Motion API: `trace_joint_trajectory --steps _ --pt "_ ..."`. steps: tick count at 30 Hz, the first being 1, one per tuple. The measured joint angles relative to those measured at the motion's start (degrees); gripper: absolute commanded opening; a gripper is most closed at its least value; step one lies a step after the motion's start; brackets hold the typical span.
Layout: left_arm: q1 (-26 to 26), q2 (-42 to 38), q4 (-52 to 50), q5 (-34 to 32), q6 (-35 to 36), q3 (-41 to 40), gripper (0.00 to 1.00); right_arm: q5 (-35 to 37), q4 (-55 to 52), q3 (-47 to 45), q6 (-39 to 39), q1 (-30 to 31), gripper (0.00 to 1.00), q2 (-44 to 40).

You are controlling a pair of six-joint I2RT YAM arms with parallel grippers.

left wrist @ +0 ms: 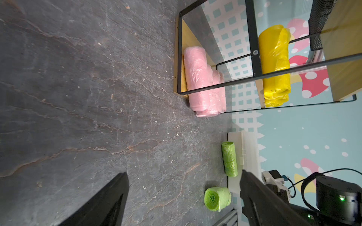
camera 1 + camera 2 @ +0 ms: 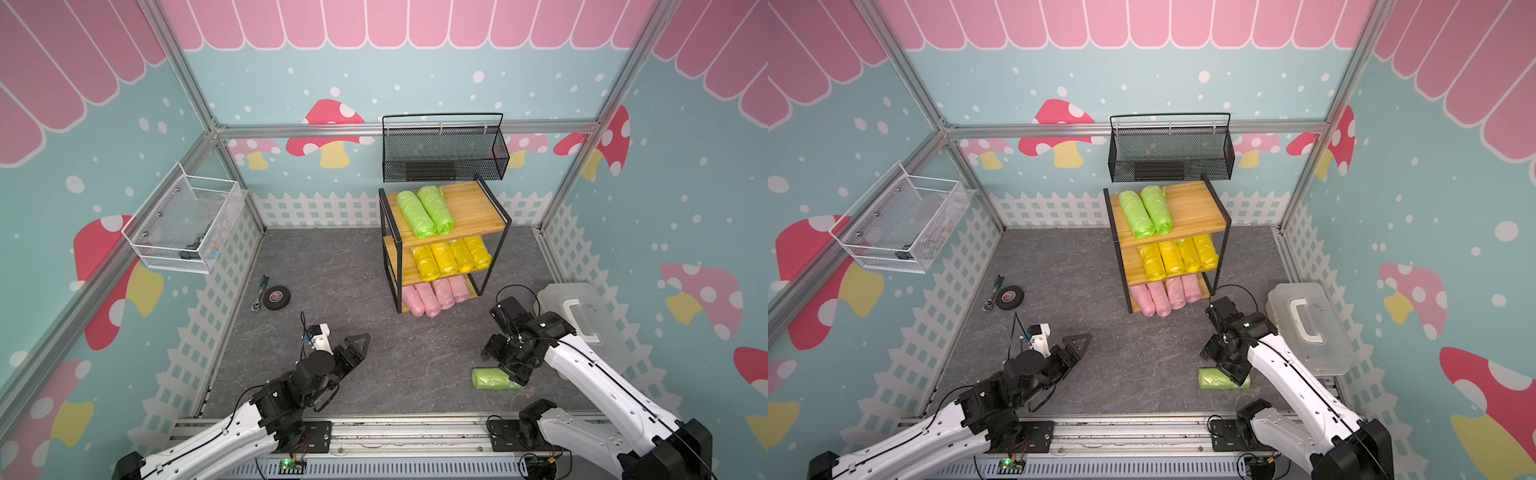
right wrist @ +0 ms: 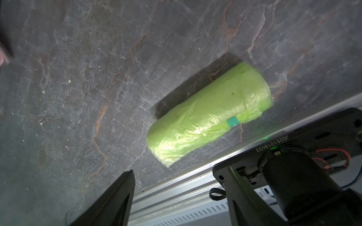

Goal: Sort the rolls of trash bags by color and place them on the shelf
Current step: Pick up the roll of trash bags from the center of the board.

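The loose lime-green roll (image 2: 492, 379) lies on its side near the worktop's (image 2: 407, 365) front edge, toward the front right corner, with its long axis running along that edge. From the right wrist I see crinkly, glossy plastic with a small teal tab (image 3: 233, 121). The left wrist view shows one end face-on, wound in a spiral.

My right gripper (image 3: 180, 170) sits just by this roll with its jaws spread wide and nothing between them. In both top views it covers the roll's right end, so I can't tell whether it touches. My left gripper (image 1: 184, 173) is also wide open and empty.

A second green roll (image 1: 229, 158) lies along the white box (image 1: 248, 150); only the left wrist view shows it.

The shelf (image 2: 399, 253) carries two green rolls (image 2: 415, 214) on top, four yellow rolls (image 2: 444, 258) in the middle and four pink rolls (image 2: 428, 299) at the bottom. All of them point their ends toward the front edge.
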Motion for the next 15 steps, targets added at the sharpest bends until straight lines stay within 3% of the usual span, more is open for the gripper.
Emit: trace_joint_trajectory --steps 6,15 --pt "0.0 0.3 -0.1 2.5 2.7 0.4 0.91 3.6 0.0 -1.2 12.2 1.7 0.73 -0.1" --pt "0.0 -1.6 -0.4 5.0 4.1 0.4 0.91 3.6 7.0 -11.1 20.5 1.7 0.73 1.9"
